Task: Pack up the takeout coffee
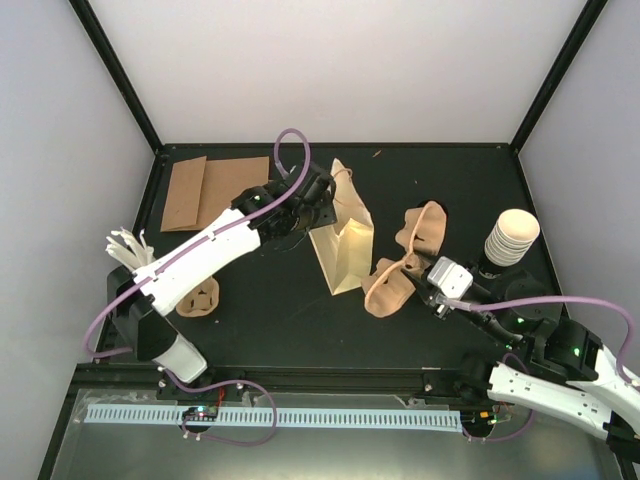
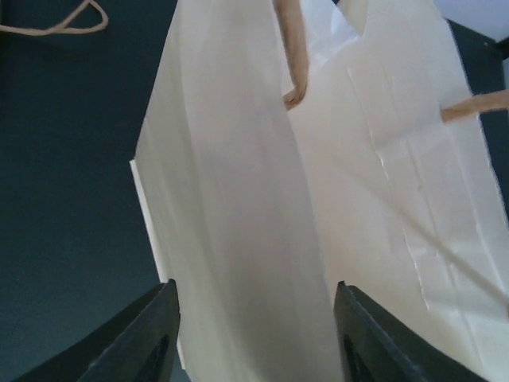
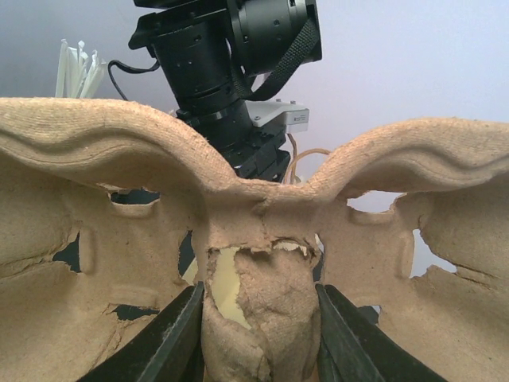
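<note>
Left wrist: left gripper (image 2: 254, 288) spread around paper bag (image 2: 231, 159), seemingly steadying it; right gripper (image 3: 258, 290) pinches pulp carrier (image 3: 103, 143); next, clamp gently

A black table (image 1: 280, 320) stands enclosed by plain pale walls (image 1: 340, 70). Black frame bars (image 1: 115, 70) rise from its far corners. The light is even.

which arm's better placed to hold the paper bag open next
Left, likely. The left gripper straddles the paper bag wall with its jaws apart, while the right gripper is shut on the pulp cup carrier beside the bag.
</note>
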Robot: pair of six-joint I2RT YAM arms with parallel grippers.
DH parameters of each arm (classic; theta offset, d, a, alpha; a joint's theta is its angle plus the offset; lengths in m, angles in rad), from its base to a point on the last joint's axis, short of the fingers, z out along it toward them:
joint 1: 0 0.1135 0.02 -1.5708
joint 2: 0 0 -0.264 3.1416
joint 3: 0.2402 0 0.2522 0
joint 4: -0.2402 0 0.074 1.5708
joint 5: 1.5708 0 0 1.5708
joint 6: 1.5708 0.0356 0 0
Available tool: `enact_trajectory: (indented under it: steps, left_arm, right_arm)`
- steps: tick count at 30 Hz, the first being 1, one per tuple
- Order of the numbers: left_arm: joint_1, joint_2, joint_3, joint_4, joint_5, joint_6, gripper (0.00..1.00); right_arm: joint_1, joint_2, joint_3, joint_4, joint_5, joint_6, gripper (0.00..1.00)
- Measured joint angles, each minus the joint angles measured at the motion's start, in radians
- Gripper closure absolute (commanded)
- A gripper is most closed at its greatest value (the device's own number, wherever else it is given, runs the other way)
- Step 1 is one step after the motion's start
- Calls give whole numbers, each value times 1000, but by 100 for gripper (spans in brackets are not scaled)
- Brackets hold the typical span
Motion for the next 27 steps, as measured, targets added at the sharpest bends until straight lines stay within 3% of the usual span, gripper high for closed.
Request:
enact_trajectory:
  steps: [8, 14, 22, 27]
  left_arm:
    - [0, 10, 54, -102, -87, 32, 98]
    - [0, -51, 60, -136, -136, 171, 98]
    - [0, -265, -30, -85, -149, 576, 98]
    - [-5, -292, -85, -97, -234, 738, 98]
  right_arm:
    - [0, -1, -5, -10, -2, 6, 63]
    - [0, -1, -5, -21, -18, 21, 63]
    - [0, 13, -34, 3, -84, 105, 63]
    - [0, 31, -76, 49, -140, 203, 64]
